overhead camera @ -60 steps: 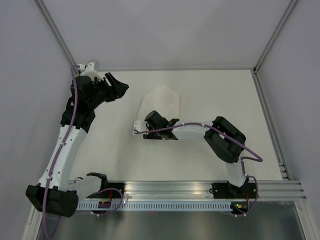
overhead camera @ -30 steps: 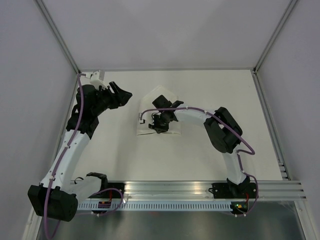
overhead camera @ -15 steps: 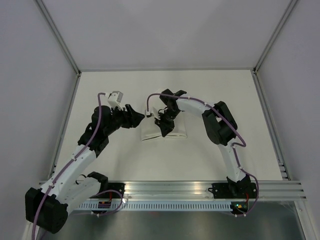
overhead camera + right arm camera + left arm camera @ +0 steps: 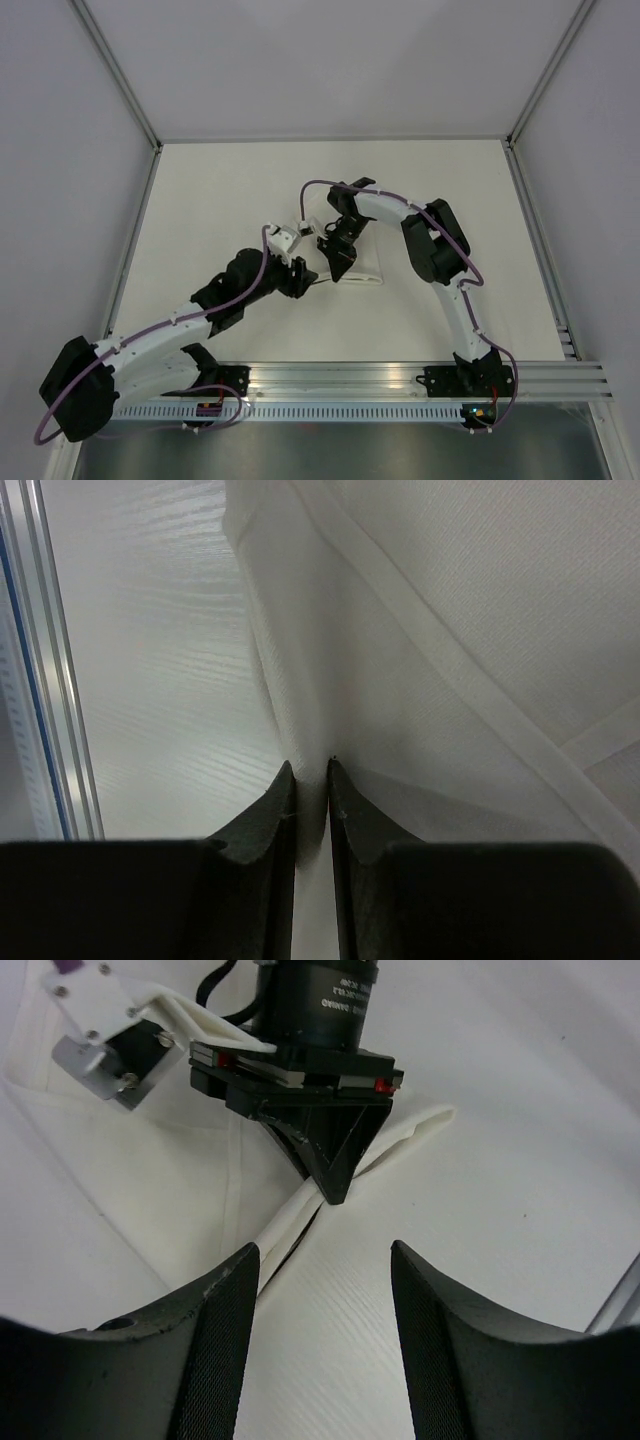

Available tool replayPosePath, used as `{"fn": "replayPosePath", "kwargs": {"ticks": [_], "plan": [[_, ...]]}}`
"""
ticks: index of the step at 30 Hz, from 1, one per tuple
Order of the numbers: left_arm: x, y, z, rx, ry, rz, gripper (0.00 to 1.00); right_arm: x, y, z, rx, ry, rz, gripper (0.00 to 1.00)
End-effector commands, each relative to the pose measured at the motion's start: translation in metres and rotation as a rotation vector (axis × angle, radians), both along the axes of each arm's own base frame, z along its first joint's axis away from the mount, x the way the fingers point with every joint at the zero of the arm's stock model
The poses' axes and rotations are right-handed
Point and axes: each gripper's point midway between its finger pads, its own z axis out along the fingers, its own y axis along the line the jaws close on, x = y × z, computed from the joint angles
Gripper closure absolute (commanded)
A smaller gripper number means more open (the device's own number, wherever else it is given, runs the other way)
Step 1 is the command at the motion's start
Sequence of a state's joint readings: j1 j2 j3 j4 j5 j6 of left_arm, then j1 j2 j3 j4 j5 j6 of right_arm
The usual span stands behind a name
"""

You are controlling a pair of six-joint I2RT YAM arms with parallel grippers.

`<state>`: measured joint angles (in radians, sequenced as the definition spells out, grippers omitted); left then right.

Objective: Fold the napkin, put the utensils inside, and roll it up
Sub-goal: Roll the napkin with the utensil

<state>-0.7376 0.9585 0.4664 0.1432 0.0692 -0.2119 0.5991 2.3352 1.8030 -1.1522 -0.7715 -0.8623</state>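
Observation:
The white napkin [image 4: 366, 268] lies folded at mid-table, mostly under the right arm. My right gripper [image 4: 338, 268] points down at its near-left edge and is shut on a raised fold of the cloth [image 4: 312, 770]. The left wrist view shows the right gripper's fingers [image 4: 330, 1185] pinching a rolled edge of the napkin [image 4: 290, 1230]. My left gripper [image 4: 302, 279] is open and empty [image 4: 322, 1250], low over the table just left of that edge, facing the right gripper. No utensils show in any view.
An aluminium rail [image 4: 400, 375] runs along the near table edge and shows in the right wrist view [image 4: 40, 680]. Grey walls close the table at the back and both sides. Both grippers are close together at the napkin's near-left edge.
My left arm swung from the far-left corner down to the napkin's near-left edge. My right gripper moved over the napkin and took hold of its fold; the cloth changed from pointed to flatter.

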Motion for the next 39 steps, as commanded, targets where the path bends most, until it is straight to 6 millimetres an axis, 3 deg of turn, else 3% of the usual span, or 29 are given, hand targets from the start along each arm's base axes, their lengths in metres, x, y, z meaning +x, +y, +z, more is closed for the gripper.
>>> {"fn": "replayPosePath", "kwargs": {"ticks": [1,3,5,6,8,13,20,35,39], "plan": [[0.017,-0.011,0.007,0.064,-0.224,0.007,0.4,-0.007,-0.037,-0.052,-0.168,0.024,0.067,0.85],[0.017,-0.019,-0.01,0.158,-0.278,-0.019,0.41,-0.006,-0.037,-0.052,-0.17,0.025,0.066,0.85],[0.021,-0.029,-0.009,0.201,-0.342,-0.044,0.41,-0.007,-0.039,-0.053,-0.177,0.034,0.065,0.85],[0.024,-0.032,-0.022,0.248,-0.342,-0.052,0.41,-0.006,-0.04,-0.054,-0.179,0.035,0.065,0.85],[0.027,-0.042,-0.022,0.289,-0.398,-0.085,0.4,-0.005,-0.041,-0.055,-0.184,0.041,0.06,0.85],[0.033,-0.057,-0.048,0.391,-0.423,-0.162,0.39,-0.003,-0.043,-0.055,-0.184,0.052,0.049,0.85],[0.02,-0.079,-0.063,0.435,-0.441,-0.287,0.37,0.0,-0.046,-0.056,-0.188,0.058,0.044,0.85],[0.012,-0.085,-0.109,0.543,-0.327,-0.397,0.37,0.004,-0.05,-0.057,-0.194,0.071,0.043,0.86],[0.012,-0.085,-0.116,0.573,-0.302,-0.406,0.42,0.005,-0.051,-0.057,-0.196,0.071,0.042,0.86]]}}
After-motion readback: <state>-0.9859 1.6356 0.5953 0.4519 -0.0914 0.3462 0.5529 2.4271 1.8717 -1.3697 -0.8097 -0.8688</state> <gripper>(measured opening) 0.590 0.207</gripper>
